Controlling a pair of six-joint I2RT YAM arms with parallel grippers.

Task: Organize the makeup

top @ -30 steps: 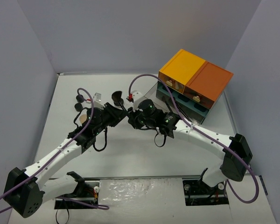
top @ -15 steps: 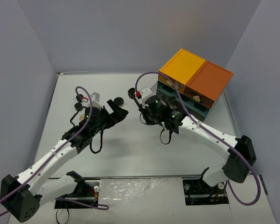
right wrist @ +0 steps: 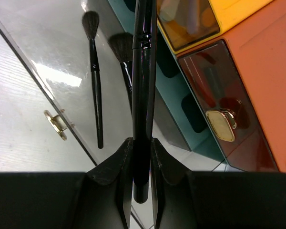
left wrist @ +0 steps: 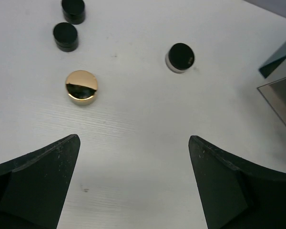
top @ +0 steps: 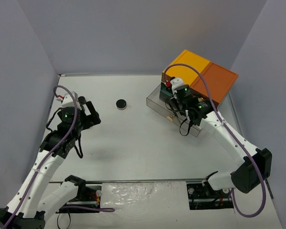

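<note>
My right gripper (right wrist: 140,143) is shut on the handle of a black long-handled brush (right wrist: 144,71). It holds the brush over the pulled-out clear drawer (top: 157,101) of the orange-topped drawer box (top: 200,76). Two more black brushes (right wrist: 94,71) lie in that drawer. My left gripper (left wrist: 133,138) stands open over bare table at the left, with nothing between its fingers (left wrist: 38,181). Ahead of it sit a shiny tan compact (left wrist: 81,87), two black jars (left wrist: 66,36) and, apart to the right, a black jar (left wrist: 180,57), also seen mid-table (top: 121,104).
The box's brown upper drawer with a gold knob (right wrist: 221,125) is closed beside the held brush. The open drawer's front has a small gold handle (right wrist: 55,124). Grey walls close in the white table (top: 133,143) on three sides.
The grippers were together at mid-table. The left one has opened and drawn back to the left. The right one has carried the brush right, to over the open drawer.
</note>
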